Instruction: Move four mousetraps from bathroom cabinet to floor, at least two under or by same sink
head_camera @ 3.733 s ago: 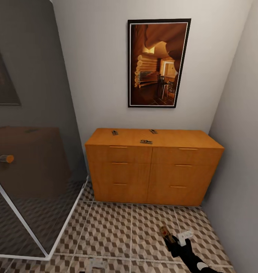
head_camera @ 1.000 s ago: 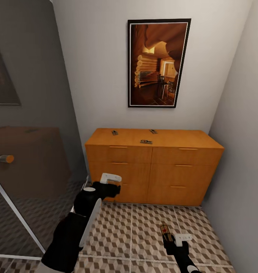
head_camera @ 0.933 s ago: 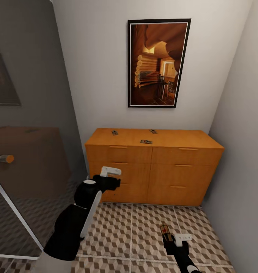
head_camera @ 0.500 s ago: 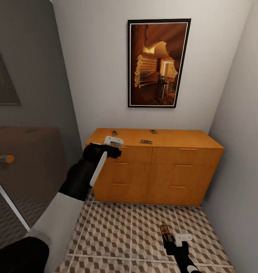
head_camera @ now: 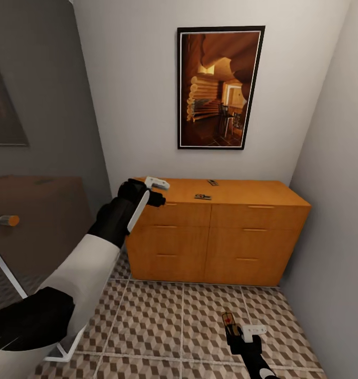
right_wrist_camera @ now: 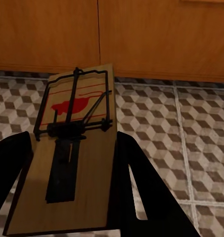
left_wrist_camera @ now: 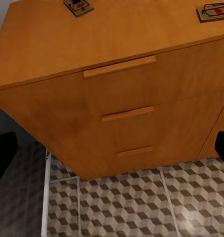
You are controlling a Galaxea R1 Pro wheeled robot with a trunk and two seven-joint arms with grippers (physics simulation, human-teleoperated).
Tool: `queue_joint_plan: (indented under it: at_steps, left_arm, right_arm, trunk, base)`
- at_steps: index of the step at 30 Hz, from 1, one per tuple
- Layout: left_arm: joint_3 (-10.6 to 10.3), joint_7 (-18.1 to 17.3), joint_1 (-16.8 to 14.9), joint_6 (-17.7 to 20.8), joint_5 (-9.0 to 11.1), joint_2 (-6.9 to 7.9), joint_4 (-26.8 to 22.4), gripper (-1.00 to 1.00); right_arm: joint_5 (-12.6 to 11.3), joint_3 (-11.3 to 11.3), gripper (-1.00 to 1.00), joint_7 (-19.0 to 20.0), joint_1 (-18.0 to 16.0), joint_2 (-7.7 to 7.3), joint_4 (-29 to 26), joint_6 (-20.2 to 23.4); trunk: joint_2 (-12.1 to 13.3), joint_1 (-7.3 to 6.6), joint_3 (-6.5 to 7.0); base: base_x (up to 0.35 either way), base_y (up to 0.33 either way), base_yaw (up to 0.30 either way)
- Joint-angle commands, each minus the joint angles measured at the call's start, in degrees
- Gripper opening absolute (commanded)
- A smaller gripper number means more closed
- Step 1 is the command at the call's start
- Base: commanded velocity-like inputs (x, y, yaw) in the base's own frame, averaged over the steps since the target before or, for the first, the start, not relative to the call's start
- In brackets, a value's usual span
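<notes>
While the right gripper (head_camera: 232,330) hangs low over the bathroom floor (head_camera: 163,321), fingers clamped on one mousetrap (right_wrist_camera: 74,148), the left gripper (head_camera: 157,185) hovers at the cabinet (head_camera: 216,237) top's corner, fingers apart, two mousetraps (left_wrist_camera: 78,6) ahead.

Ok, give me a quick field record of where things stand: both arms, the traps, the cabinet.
left gripper: raised at the left front corner of the low orange-brown wooden cabinet, jaws open, empty
right gripper: low over the cube-patterned tiled floor, jaws shut on a flat brown wooden mousetrap with a red mark
traps seen on cabinet top: two in head view; left wrist view shows another near the left end
cabinet drawers: all closed
</notes>
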Motion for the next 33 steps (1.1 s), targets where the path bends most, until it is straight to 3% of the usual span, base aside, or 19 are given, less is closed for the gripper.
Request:
queue_joint_plan:
  at_steps: [1,10,33]
  left_arm:
    - [0.06,0.36,-0.06,0.22,0.29,0.02,-0.62,1.00]
    - [-0.12,0.23,0.26,0.34,1.14,0.24,-10.51,1.00]
    - [-0.33,-0.01,3.21,0.39,1.22,0.47,-15.03,1.00]
  right_arm:
    - [-0.14,0.33,-1.00,-0.18,-0.04,0.01,0.07,-0.16]
    - [-0.14,0.33,-1.00,-0.18,-0.04,0.00,0.09,-0.17]
    - [-0.14,0.33,-1.00,-0.02,-0.04,-0.12,0.14,-0.10]
  trunk:
    - [-0.03,0.00,-0.06]
    - [-0.03,0.00,-0.06]
    - [-0.03,0.00,-0.06]
  base:
    - [0.000,0.000,0.000]
    - [0.000,0.000,0.000]
    - [0.004,0.000,0.000]
